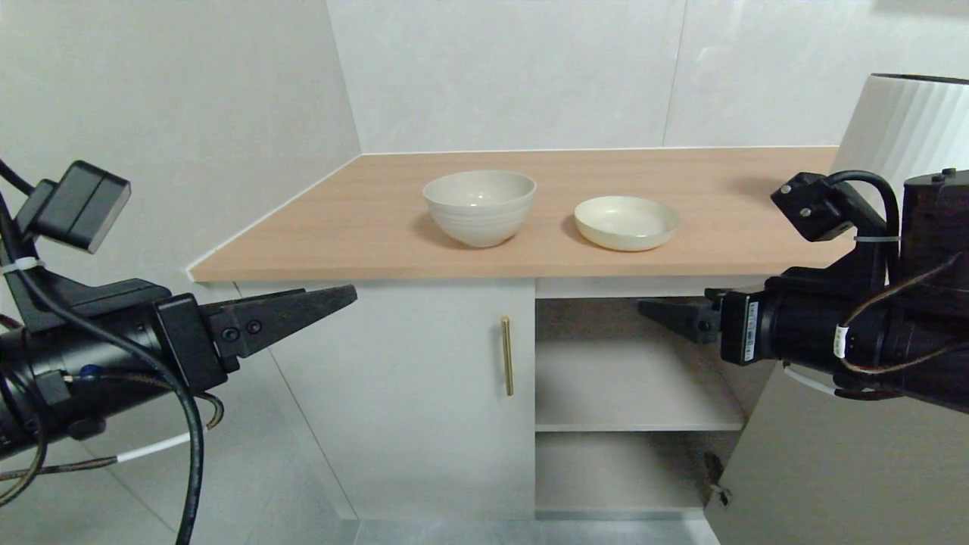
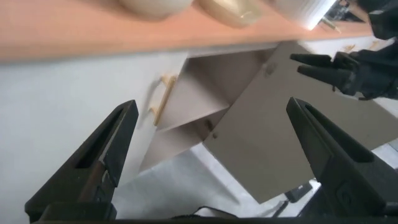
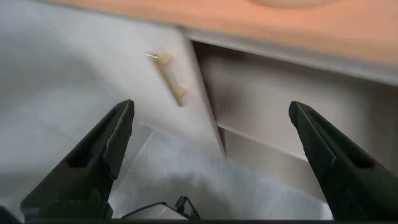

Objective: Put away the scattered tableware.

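Wooden counter (image 1: 363,219), half-open cabinet (image 1: 424,409) with brass handle (image 1: 507,356), perhaps a ribbed lampshade (image 1: 908,121)

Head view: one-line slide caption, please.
Bowl and shallow dish on the wooden counter above an open cabinet; left end effector and right end effector hover open in front.
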`<state>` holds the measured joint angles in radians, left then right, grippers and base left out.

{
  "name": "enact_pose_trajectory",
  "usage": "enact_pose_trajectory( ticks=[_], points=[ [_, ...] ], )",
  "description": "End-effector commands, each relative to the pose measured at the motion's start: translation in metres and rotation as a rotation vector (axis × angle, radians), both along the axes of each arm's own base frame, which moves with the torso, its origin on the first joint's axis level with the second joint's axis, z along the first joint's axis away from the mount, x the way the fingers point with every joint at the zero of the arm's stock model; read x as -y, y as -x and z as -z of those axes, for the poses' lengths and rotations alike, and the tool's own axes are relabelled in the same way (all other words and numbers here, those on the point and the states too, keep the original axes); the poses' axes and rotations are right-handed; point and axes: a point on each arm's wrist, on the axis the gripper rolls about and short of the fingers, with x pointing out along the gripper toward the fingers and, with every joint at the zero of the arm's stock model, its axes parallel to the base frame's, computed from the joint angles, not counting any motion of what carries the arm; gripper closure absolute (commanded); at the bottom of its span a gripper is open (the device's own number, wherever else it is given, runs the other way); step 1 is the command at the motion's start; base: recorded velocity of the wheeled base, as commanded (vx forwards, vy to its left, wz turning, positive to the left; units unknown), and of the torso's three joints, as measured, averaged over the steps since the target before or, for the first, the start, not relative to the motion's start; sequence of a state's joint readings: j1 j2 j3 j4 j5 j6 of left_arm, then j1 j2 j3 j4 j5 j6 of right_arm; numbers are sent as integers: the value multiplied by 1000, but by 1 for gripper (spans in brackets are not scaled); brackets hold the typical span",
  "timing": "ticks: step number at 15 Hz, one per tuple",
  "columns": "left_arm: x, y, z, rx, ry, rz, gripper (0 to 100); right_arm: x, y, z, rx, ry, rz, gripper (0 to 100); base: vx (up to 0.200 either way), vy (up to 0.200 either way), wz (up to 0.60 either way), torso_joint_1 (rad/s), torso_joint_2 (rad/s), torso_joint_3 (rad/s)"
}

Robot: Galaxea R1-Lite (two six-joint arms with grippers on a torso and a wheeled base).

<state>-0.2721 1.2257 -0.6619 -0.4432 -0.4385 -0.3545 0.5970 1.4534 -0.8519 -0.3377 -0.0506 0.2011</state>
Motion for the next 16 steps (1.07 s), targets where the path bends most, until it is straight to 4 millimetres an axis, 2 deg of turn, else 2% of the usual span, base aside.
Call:
enact_pose_trajectory(
  ticks=[1,11,13,15,16],
  points=[
    [0,-1,1,-6,-2,0,0,0,-1,1,-2,2,2,0,0,0,0,168,-520,-266],
    [2,-6,5,-24,-7,0,0,0,-1,2,-3,4,1,0,0,0,0,235,-480,-273],
    [2,-9,6,-30,-9,-5,0,0,-6,2,16,-10,15,0,0,0,0,178,-381,-212],
    [1,-18,2,-27,-7,-14,0,-2,-18,5,71,-30,55,0,0,0,0,63,-122,-58],
    [3,-24,-2,-22,-5,-8,0,-5,-31,6,82,-30,95,0,0,0,0,27,-51,-22]
  ],
)
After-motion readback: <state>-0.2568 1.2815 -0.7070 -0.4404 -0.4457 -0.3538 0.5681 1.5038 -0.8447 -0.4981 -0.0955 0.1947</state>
